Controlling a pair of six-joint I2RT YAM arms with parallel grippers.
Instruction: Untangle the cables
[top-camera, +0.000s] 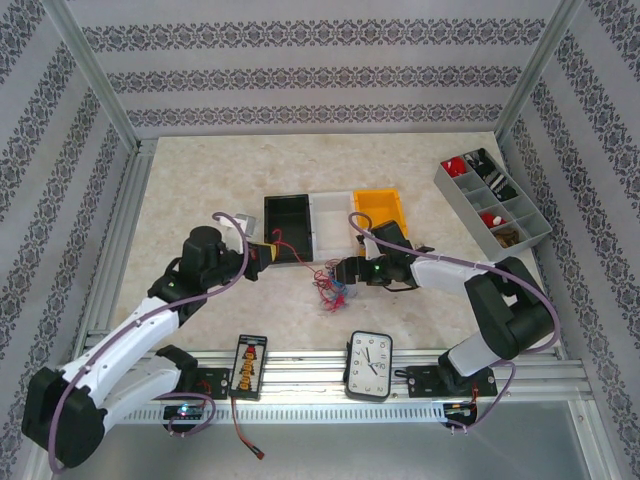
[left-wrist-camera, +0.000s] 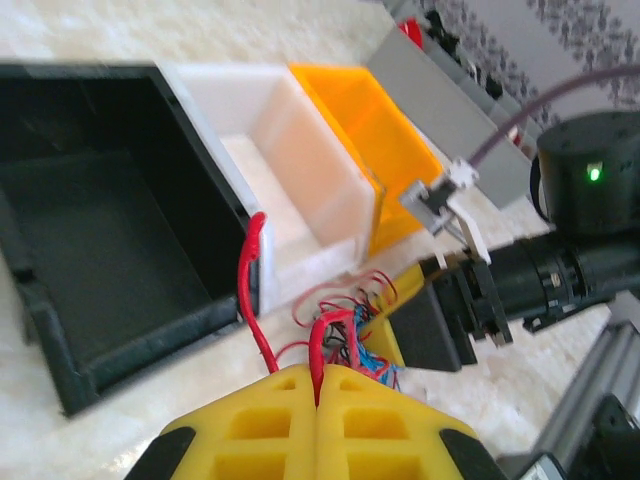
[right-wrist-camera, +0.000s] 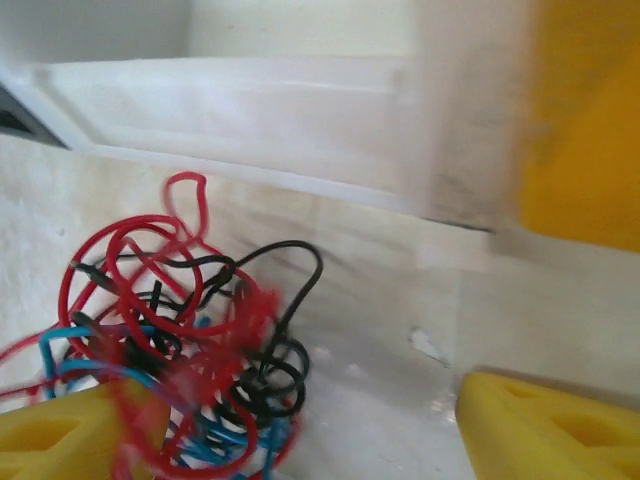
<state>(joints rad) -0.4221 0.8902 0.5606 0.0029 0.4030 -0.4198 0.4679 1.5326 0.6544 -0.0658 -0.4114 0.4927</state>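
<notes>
- The left pincer (left-wrist-camera: 318, 392) was clamped fully shut, its yellow fingers meeting on a red strand (left-wrist-camera: 318, 345) that came out of the seam between them.
- That strand ran down into the cables (top-camera: 330, 290), a small tangle of red, blue and black wire. The tangle lay on the table (top-camera: 220, 170) just in front of the white bin (top-camera: 333, 213), between the two pincers.
- A second run of red wire arched from the left pincer up towards the near corner of the black bin (left-wrist-camera: 100, 220). Whether it touched the rim could not be told.
- The right pincer (right-wrist-camera: 310, 440) stood wide open with nothing gripped. The tangle sat between its fingers, crowding over the one on the left of its wrist view and apart from the other.
- The black bin, the white bin and an orange bin (top-camera: 380, 208) stood side by side behind the tangle.
- A grey compartment tray (top-camera: 492, 200) lay at the far right of the table.
- A clock (top-camera: 368, 365) and a black rectangular device (top-camera: 248, 365) rested on the rail at the near edge.
</notes>
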